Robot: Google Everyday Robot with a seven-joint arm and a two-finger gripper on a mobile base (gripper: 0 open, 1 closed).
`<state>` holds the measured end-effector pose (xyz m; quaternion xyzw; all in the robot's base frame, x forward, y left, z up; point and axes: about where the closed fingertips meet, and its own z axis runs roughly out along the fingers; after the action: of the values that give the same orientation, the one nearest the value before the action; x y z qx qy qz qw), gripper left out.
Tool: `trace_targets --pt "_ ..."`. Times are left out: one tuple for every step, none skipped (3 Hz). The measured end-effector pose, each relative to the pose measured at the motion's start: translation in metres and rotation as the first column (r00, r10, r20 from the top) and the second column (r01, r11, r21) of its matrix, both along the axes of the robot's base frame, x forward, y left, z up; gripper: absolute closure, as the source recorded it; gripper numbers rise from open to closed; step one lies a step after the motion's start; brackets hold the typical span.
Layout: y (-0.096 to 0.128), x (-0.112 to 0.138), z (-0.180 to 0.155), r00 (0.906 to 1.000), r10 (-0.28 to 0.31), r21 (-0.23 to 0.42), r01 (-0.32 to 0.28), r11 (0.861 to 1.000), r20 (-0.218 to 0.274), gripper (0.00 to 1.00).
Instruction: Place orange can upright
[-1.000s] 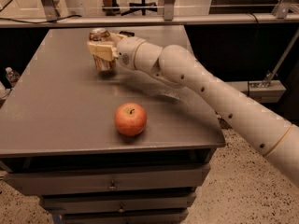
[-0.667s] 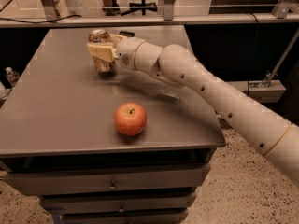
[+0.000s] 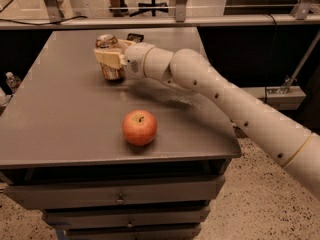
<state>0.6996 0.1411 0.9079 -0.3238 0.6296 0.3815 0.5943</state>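
Observation:
The orange can (image 3: 109,68) stands upright on the grey table (image 3: 65,114) at the back, left of centre; its silver top faces up. My gripper (image 3: 111,58) reaches in from the right along the white arm and sits around the can's upper half, its cream fingers (image 3: 107,57) crossing the can's side. The can's base rests on the table.
A red-orange apple (image 3: 139,127) sits near the table's front edge. A flat black packet (image 3: 135,37) lies behind the gripper at the back. Drawers sit under the table top. A metal railing runs behind the table.

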Motion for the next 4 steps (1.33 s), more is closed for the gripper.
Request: trace_targets --pt "0.0 -0.001 -0.003 1.0 0.005 -0.004 -0.005 1.0 -0.006 0.13" --pt "-0.002 -0.003 -0.005 0.9999 0.005 -0.009 -0.005 1.0 -0.013 0.0" --pt "-0.007 -0.006 -0.008 0.9998 0.001 -0.02 -0.002 1.0 -0.019 0.0" --pt "-0.02 -0.011 -0.006 0.9998 -0.008 -0.048 0.007 0.999 -0.019 0.0"
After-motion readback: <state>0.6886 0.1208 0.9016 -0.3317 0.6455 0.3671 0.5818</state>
